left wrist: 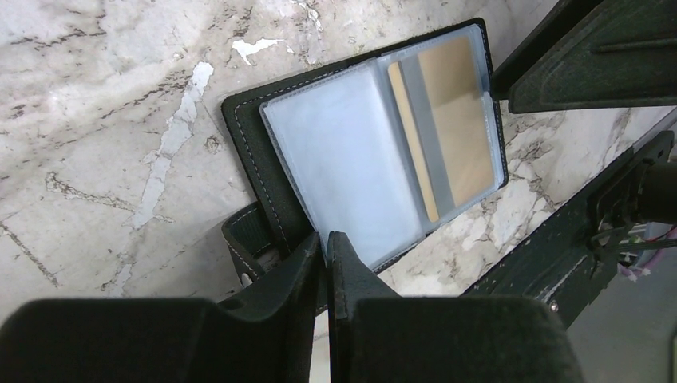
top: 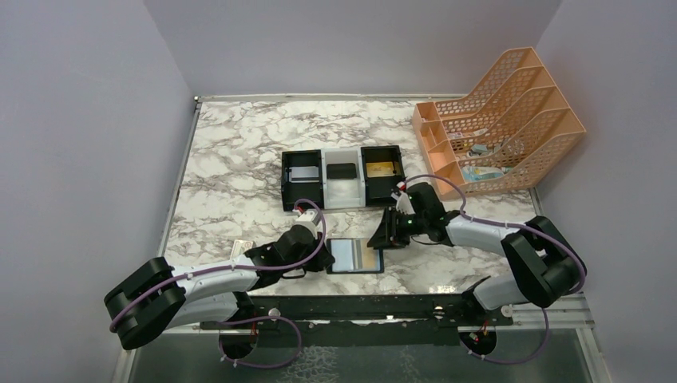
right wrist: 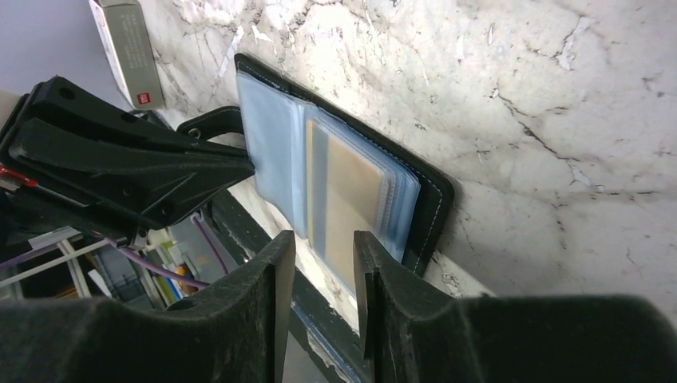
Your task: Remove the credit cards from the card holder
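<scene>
Card holder point(top: 355, 257) lies open and flat on the marble table point(top: 239, 159), close to the near edge and between the two arms. I see both clear inner sleeves facing up.

The left sleeve looks empty. A gold-tan card point(left wrist: 459, 120) with a grey stripe sits fully inside the right sleeve.

Left gripper point(left wrist: 326, 239): fingers pressed together, only a hairline gap. The tips rest on the holder's left edge, just beside the little side tab point(left wrist: 243, 239). I cannot tell whether a sleeve edge is caught between them.

Right gripper point(right wrist: 325, 239): fingers partly spread, a narrow gap between them. It hangs over the holder's right edge, with the sleeved card showing through the gap. I see nothing clamped, and I cannot tell whether the tips touch.

Three-compartment tray point(top: 345, 195) stands behind the holder, apart from it. A second gold-tan card point(top: 381, 168) lies in its right black compartment, and a dark flat item point(top: 342, 171) lies in the white middle one.

White box point(top: 239, 250) with a red mark lies beside the left arm. Orange file rack point(top: 499, 120) stands at the far right.
</scene>
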### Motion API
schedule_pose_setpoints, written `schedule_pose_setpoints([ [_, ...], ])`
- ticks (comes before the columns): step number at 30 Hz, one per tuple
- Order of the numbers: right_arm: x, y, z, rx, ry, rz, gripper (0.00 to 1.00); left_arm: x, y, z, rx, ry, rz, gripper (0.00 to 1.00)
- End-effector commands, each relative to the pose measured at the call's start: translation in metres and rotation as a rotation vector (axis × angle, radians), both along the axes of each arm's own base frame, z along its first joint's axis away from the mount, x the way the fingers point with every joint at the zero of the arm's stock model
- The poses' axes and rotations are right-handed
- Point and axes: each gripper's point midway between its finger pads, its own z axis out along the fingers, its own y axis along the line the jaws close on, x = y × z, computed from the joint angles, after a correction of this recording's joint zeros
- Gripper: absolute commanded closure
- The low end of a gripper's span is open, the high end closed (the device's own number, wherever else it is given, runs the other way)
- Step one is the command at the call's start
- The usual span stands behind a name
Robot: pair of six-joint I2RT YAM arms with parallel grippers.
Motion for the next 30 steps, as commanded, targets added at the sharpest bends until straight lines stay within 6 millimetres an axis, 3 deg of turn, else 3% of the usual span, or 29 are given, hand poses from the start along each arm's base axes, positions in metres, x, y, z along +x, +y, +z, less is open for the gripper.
schedule_pose_setpoints([
  [1, 0.008, -0.001, -0.001, -0.036, -0.047, 0.0, 0.66, -0.003, -0.002, 0.001, -0.019, 0.0, -0.008, 0.82],
  [6, 0.003, 0.0, -0.012, -0.045, -0.023, 0.028, 0.66, -0.004, 0.0, -0.003, -0.005, 0.007, -0.005, 0.78],
  [13, 0.001, 0.003, -0.019, -0.035, 0.0, 0.046, 0.7, -0.006, 0.006, -0.013, 0.035, 0.027, 0.002, 0.81],
  [20, -0.004, 0.015, -0.002, 0.064, -0.002, 0.11, 0.72, -0.006, -0.001, -0.012, 0.028, 0.024, -0.027, 0.91],
  [30, -0.003, 0.019, 0.01, 0.1, -0.02, 0.108, 0.72, -0.006, -0.004, -0.013, 0.029, 0.025, -0.031, 0.96],
])
